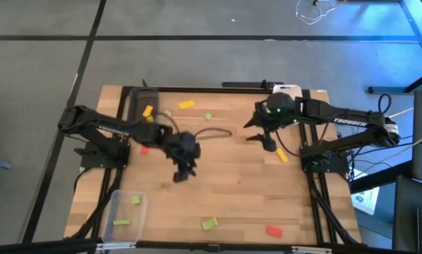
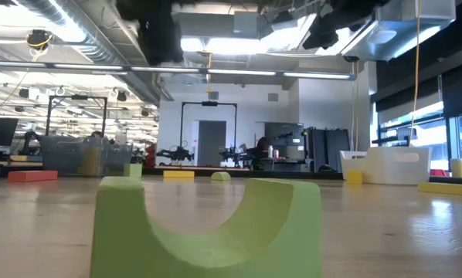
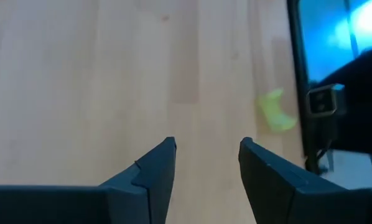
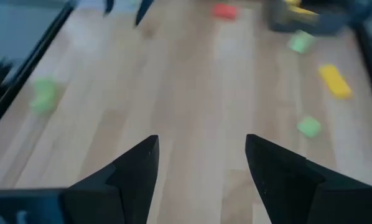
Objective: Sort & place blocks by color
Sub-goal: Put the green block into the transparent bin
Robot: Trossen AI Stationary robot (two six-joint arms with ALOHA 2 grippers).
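Note:
Both grippers are open and hold nothing. My left gripper hovers over bare wood at the table's middle, with a green arch block ahead of it. My right gripper hangs above the right half, near a yellow bar. Other blocks lie flat and scattered: a yellow bar, green bits, a red bit, a green arch and a red bar near the front edge.
A clear tray at the near left corner holds two green blocks. A dark grey tray at the far left holds a yellow block. A white tray sits at the far right. Bare wood lies between the arms.

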